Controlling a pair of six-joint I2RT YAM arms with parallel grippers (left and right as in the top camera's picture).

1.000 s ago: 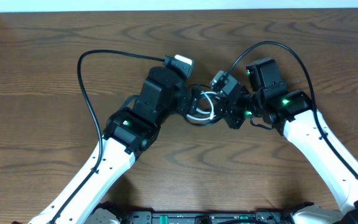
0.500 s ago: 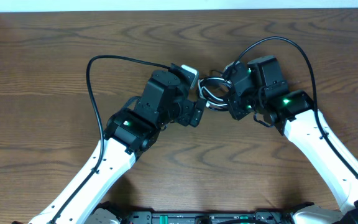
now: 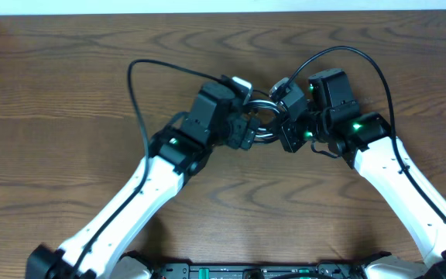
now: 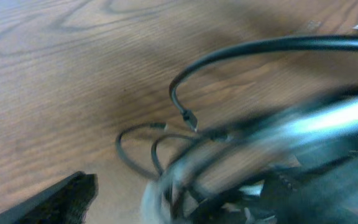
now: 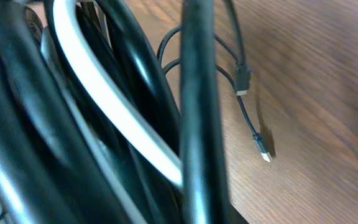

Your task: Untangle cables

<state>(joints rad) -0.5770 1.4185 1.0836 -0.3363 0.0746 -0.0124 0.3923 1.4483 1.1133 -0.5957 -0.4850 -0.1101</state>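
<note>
The cables (image 3: 262,109) are a small coiled bundle of black cords with a white section, hanging between my two grippers at mid-table. My right gripper (image 3: 284,125) is shut on the cables from the right. Its wrist view is filled by black strands and the white section (image 5: 104,87), which hide the fingers. Two loose plug ends (image 5: 242,79) hang above the wood beyond. My left gripper (image 3: 248,130) sits against the bundle's left side, open. In its blurred wrist view one finger (image 4: 67,196) stands apart from the bundle (image 4: 229,155), and a plug-tipped cord (image 4: 188,118) curls above.
Thick black arm cables arc over the wooden table behind each arm, one on the left (image 3: 140,85) and one on the right (image 3: 366,62). A white strip (image 3: 223,6) runs along the table's far edge.
My left gripper left the bundle, then swung right and back up against its left side. My right gripper carried the bundle a little toward the far edge and stayed shut on it.
</note>
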